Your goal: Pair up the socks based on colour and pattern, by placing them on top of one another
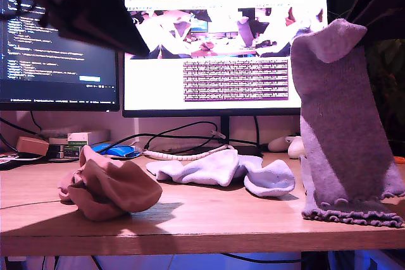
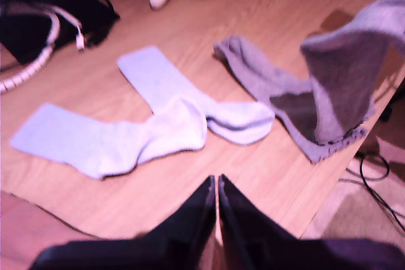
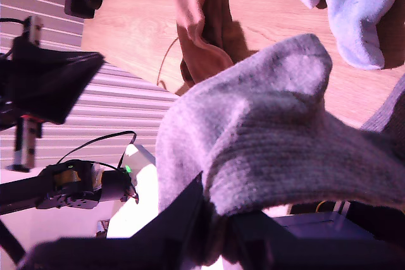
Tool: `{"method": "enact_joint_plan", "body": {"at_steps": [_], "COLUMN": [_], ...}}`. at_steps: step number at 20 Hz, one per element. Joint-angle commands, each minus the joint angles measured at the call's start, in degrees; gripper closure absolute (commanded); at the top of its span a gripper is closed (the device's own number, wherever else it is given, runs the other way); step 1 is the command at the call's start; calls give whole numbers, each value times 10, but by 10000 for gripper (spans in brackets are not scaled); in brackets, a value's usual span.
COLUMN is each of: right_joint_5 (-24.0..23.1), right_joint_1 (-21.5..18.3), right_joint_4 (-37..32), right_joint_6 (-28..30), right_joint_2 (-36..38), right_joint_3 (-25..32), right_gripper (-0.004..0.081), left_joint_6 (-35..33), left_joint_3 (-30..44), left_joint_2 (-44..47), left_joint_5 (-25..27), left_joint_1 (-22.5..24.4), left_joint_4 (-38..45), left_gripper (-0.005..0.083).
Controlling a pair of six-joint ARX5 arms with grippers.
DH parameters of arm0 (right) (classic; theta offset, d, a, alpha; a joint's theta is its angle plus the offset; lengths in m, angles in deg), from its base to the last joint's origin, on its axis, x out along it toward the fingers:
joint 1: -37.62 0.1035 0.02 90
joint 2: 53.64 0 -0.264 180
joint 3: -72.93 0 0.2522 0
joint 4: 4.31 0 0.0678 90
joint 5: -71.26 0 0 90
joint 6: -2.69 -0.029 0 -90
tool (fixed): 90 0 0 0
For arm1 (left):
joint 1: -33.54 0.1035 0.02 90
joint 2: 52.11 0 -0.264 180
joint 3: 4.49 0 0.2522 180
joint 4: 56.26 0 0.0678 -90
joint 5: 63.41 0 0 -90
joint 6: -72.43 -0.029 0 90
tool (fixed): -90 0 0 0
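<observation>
Hovering high at the exterior view's left, my first gripper (image 2: pixel 217 184) has its jaws together, empty. Pink socks (image 1: pixel 111 186) bunched on the desk (image 1: pixel 209 219) below. Pale-blue socks (image 1: pixel 221 170) overlapping at centre. At that view's right, my second gripper (image 3: pixel 215 226) clamps a grey sock (image 1: pixel 342 124) aloft, its frilly cuff touching the desk.

Wooden desk (image 1: pixel 209 219), two lit monitors (image 1: pixel 224 52) behind, pale wall, pinkish light
</observation>
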State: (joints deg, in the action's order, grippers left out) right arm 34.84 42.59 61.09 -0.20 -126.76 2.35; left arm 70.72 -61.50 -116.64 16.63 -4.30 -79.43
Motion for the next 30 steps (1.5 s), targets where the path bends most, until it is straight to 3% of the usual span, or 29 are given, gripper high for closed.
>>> {"method": "enact_joint_plan", "body": {"at_steps": [1, 6, 10, 14, 30], "right_joint_5": [18, 64, 56, 14, -2], "right_joint_1": [3, 4, 4, 7, 18], "right_joint_4": [0, 1, 4, 0, -23], "right_joint_6": [4, 10, 13, 16, 25], "right_joint_2": [7, 7, 7, 2, -30], "right_joint_3": [-1, -1, -1, -1, 19], "right_gripper": [783, 783, 783, 783, 783], "left_joint_6": [-3, -10, -13, -14, -13], "left_joint_3": [4, 4, 4, 4, 4], "left_joint_2": [-7, -7, -7, -7, -7], "left_joint_5": [0, 0, 0, 0, 0], "left_joint_1": [-1, 1, 10, 24, 51], "left_joint_4": [7, 17, 19, 24, 48], "left_gripper": [797, 797, 797, 797, 797]}}
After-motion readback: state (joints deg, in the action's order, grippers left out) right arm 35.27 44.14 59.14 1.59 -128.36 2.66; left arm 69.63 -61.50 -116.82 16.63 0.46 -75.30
